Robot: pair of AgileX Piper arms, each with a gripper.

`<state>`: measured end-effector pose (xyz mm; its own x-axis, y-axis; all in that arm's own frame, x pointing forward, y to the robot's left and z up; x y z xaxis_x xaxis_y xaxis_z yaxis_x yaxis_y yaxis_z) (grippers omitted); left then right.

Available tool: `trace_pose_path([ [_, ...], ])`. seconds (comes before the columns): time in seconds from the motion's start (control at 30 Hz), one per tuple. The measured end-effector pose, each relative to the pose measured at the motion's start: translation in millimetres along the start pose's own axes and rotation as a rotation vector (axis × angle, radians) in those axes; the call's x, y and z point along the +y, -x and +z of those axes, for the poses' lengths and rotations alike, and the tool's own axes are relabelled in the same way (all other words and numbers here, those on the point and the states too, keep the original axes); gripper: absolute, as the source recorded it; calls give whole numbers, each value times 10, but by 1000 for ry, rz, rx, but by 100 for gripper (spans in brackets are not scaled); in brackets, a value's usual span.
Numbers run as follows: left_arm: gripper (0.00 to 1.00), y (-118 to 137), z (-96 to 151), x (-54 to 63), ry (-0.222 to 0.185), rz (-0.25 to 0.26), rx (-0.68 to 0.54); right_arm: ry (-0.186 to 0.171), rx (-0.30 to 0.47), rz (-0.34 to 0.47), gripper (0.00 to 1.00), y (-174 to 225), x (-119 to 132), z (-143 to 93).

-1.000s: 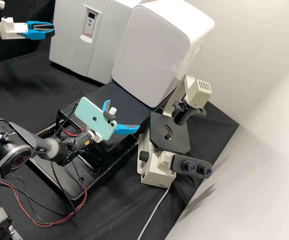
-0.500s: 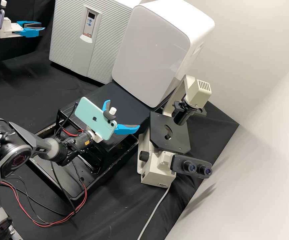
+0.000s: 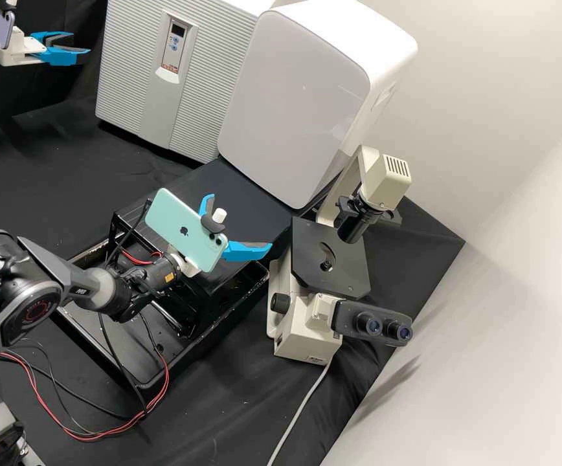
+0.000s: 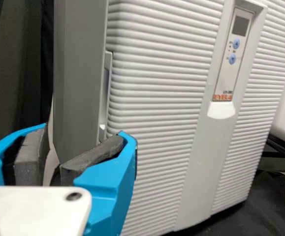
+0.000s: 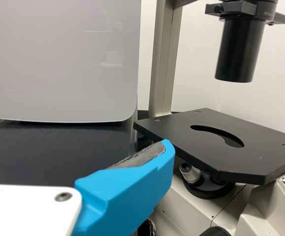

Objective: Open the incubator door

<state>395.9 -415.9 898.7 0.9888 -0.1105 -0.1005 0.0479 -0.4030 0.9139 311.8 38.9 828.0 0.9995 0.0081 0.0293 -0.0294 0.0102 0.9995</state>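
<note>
Incubator (image 3: 129,84) is set on the surface, beyond the left gripper (image 3: 79,43); door (image 4: 152,123) looks shut. Left jaws apart, nothing held. Recess (image 4: 108,78) seen ahead of the left jaws, at the door's edge — one tip should be lined up there first, then hooked behind the edge, not pressed on the ribs. Pull to be eased along the hinge arc. Right gripper (image 3: 240,221) jaws wide apart — not needed.
</note>
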Motion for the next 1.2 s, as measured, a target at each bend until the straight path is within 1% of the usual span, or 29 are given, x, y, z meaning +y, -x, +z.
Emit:
trace_pose_path([
  [0.2, 100, -98, 23, 189, -27, 55, -21, 0, 0, 0, 100, 0, 0, 0],
  [0.23, 100, -124, 18, 208, -27, 60, -25, 0, 0, 0, 100, 0, 0, 0],
  [0.33, 100, -212, 5, 236, -10, 71, -37, 0, 0, 0, 100, 0, 0, 0],
  [0.43, 100, -312, 14, 238, -4, 65, -59, 0, 0, 0, 100, 0, 0, 0],
  [0.6, 100, -490, 78, 201, -46, 34, -107, 0, 0, 0, 100, 0, 0, 0],
  [0.67, 100, -549, 96, 161, -40, 15, -117, 0, 0, 0, 100, 0, 0, 0],
  [0.83, 100, -629, 140, 118, -47, -8, -129, 0, 0, 0, 100, 0, 0, 0],
  [1.07, 100, -688, 161, 155, -58, 4, -139, 0, 0, 0, 100, 0, 0, 0],
  [1.17, 100, -722, 152, 146, -73, -2, -147, 0, 0, 0, 100, 0, 0, 0],
  [1.2, 100, -734, 146, 145, -71, -4, -146, 0, 0, 0, 100, 0, 0, 0],
])
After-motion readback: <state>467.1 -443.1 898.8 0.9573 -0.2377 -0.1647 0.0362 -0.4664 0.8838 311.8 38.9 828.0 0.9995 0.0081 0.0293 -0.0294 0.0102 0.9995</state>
